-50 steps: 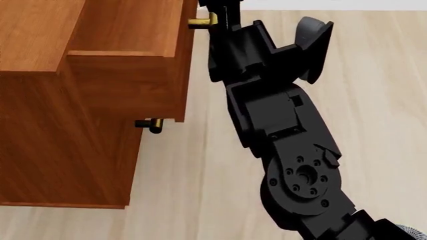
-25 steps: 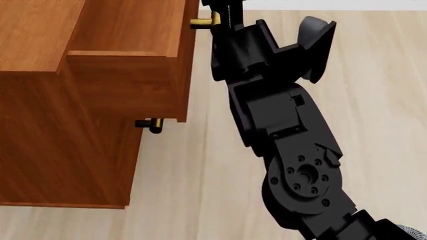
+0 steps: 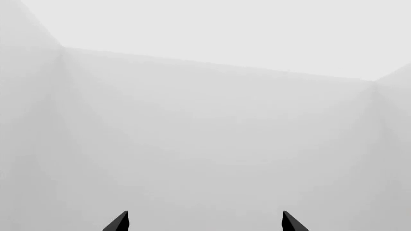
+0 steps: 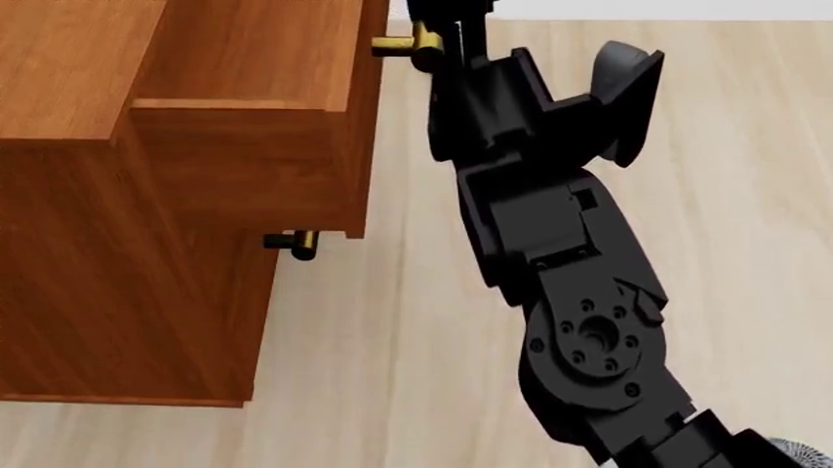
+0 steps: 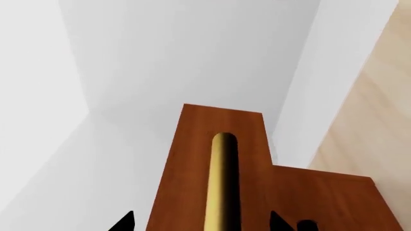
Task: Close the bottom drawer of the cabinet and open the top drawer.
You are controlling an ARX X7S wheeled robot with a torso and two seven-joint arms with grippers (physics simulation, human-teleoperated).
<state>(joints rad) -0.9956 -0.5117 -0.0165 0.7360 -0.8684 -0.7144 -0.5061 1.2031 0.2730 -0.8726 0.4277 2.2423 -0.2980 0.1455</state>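
Wood of one reddish-brown tone all over the cabinet (image 4: 78, 244). Standing well out from the cabinet front, the top drawer (image 4: 248, 49), its open box seen from above and its brass handle (image 4: 394, 44) on the face farthest from the cabinet. Right at that handle, just beyond the drawer front, the right gripper (image 4: 430, 24). Seen from the right wrist: jaws wide, dark fingertips (image 5: 123, 222) either side of the brass bar with a gap on each side, pinching nothing. Lower down and close to the cabinet front, a second handle (image 4: 299, 244); cannot tell whether on the middle or the bottom drawer. Well away from the cabinet, the left gripper (image 3: 204, 222), jaws wide and holding nothing, facing only pale walls (image 3: 205, 120).
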